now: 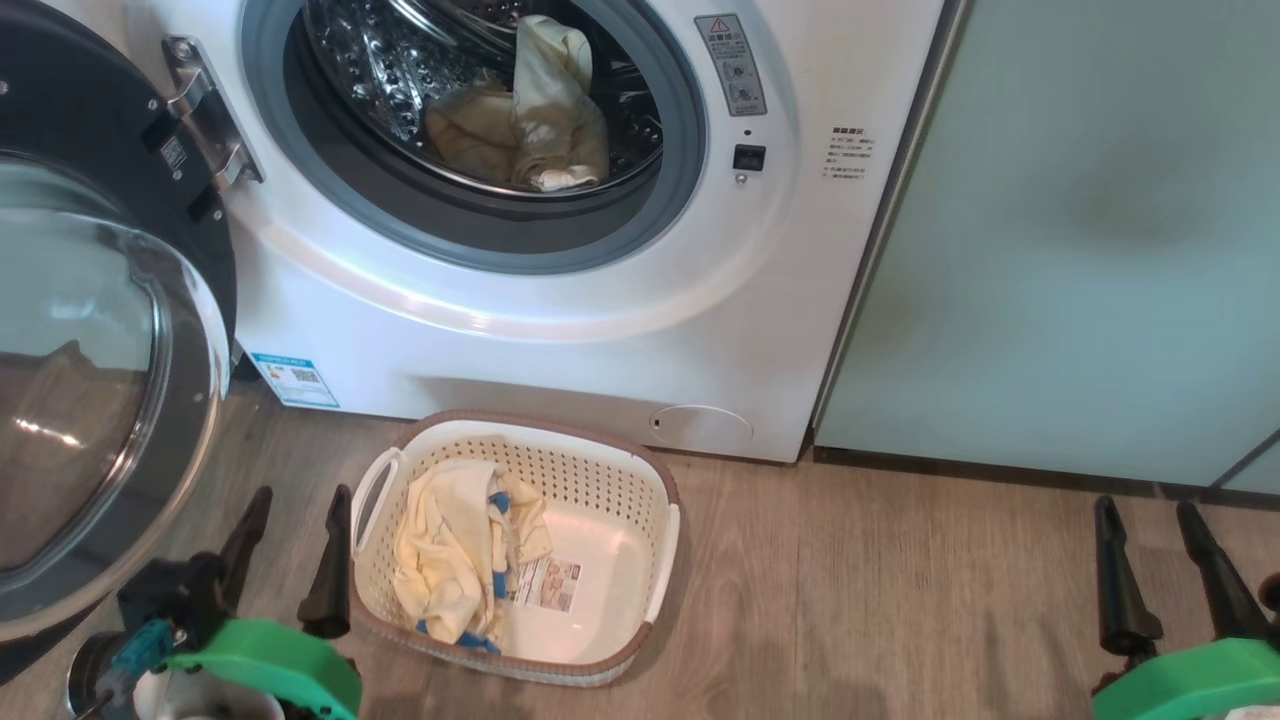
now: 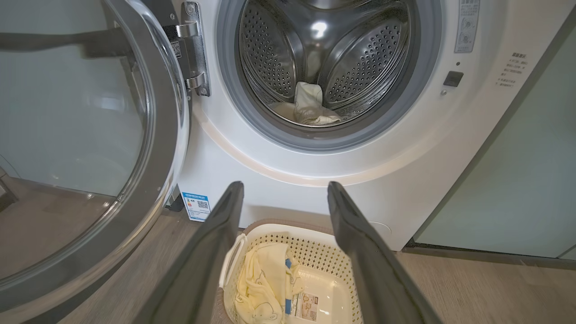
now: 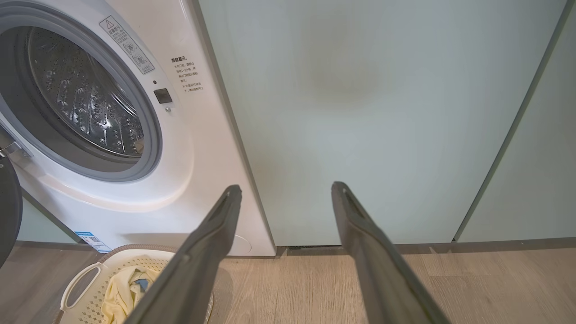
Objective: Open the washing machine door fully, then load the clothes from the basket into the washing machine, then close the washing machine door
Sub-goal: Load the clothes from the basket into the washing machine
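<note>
The white washing machine stands with its door swung wide open to the left. Pale yellow clothes lie inside the steel drum. On the floor in front sits the cream basket, holding one more yellow garment with blue patches at its left side. My left gripper hangs open just left of the basket, with nothing between its fingers. My right gripper is open too, far to the right before the green panel.
A pale green cabinet panel fills the wall right of the washer. The open door's glass bowl bulges out close to my left arm. Wooden floor lies bare between the basket and my right gripper.
</note>
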Available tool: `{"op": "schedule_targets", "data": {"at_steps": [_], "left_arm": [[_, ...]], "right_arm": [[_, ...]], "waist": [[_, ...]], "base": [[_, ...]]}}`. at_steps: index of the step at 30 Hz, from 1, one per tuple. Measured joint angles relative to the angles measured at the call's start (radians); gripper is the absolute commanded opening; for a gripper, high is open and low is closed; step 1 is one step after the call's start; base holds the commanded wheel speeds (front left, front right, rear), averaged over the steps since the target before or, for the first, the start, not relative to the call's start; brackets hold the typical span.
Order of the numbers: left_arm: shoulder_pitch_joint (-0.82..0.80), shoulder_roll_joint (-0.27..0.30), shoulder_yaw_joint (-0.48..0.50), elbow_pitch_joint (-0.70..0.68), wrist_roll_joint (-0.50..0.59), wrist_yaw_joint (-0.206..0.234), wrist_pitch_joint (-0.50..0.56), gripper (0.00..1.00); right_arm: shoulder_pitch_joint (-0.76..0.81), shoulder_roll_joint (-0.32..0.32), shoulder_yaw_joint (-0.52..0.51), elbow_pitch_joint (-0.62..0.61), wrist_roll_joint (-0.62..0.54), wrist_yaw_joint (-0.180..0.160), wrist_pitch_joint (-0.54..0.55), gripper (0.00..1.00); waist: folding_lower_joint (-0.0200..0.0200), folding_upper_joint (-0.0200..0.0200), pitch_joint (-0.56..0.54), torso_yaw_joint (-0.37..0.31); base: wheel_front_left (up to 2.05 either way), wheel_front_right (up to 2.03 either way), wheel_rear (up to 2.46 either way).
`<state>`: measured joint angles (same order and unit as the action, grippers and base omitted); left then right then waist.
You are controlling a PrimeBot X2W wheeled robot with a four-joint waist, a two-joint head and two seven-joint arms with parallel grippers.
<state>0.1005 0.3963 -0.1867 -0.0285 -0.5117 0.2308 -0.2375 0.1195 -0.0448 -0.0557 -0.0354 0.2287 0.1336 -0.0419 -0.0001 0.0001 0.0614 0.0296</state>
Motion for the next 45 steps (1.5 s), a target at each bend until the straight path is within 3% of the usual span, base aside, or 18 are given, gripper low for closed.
{"op": "schedule_targets", "data": {"at_steps": [23,32,45], "left_arm": [[-0.030,0.011,-0.024,-0.004,0.000,-0.010,0.023,1.00],[-0.142,-0.012,-0.054,0.061,-0.002,-0.054,0.016,1.00],[-0.363,-0.074,-0.097,0.303,-0.019,-0.152,-0.002,1.00]], "right_arm": [[-0.005,0.004,0.012,-0.001,0.000,0.000,-0.001,1.00],[-0.062,0.004,0.020,-0.013,0.000,0.000,-0.004,1.00],[-0.143,0.004,0.030,-0.037,0.005,0.000,-0.026,1.00]], "waist": [[0.0001,0.0000,0.051,-0.005],[0.0003,0.0000,0.142,-0.015],[0.0003,0.0000,0.310,-0.049]], "base": [[0.00,0.00,0.00],[0.00,0.00,0.00],[0.00,0.00,0.00]]}}
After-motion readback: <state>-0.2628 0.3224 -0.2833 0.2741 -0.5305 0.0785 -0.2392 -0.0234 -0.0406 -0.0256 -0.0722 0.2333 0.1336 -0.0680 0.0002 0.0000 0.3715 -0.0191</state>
